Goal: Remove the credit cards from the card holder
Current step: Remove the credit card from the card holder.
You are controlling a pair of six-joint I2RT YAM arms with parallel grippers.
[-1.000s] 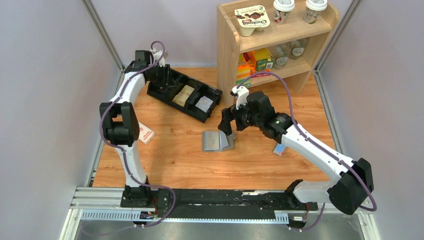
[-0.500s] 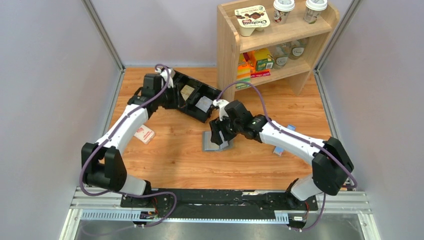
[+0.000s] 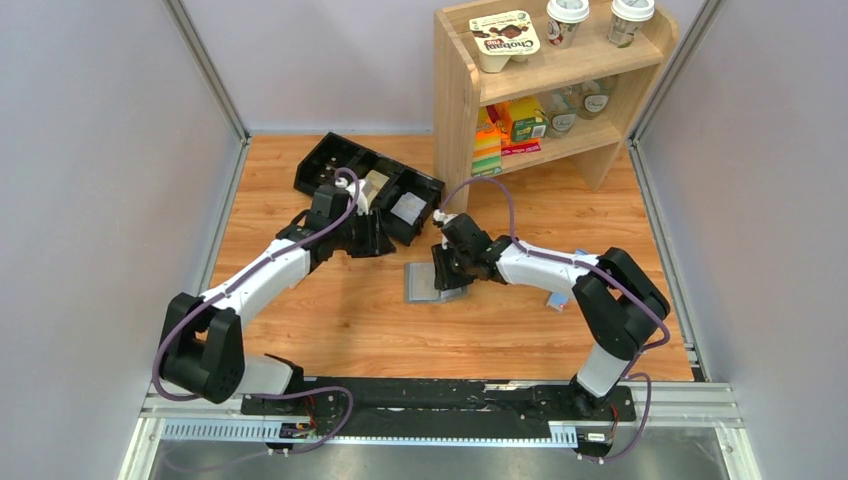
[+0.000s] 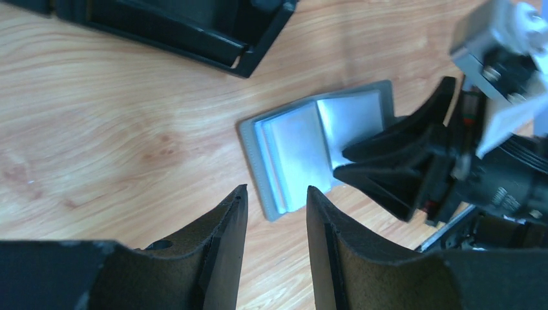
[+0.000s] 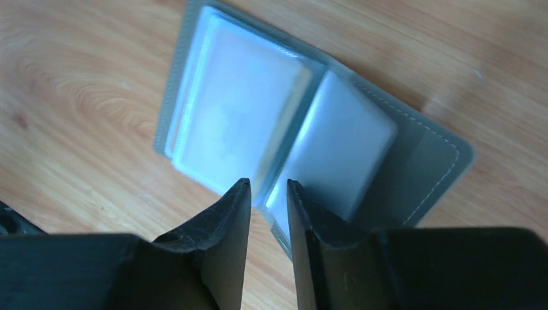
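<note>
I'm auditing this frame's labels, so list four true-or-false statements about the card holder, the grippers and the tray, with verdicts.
1. The card holder lies open on the table. True.
2. The left gripper grips a card. False: its fingers are apart with nothing between them.
3. The right gripper has its tips at the holder's clear sleeves. True.
4. The black compartmented tray sits on the wooden shelf. False: it rests on the table beside the shelf.

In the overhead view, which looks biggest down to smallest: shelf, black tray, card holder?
1. Shelf.
2. Tray, though the left arm hides part.
3. Card holder, clearly smallest.
</note>
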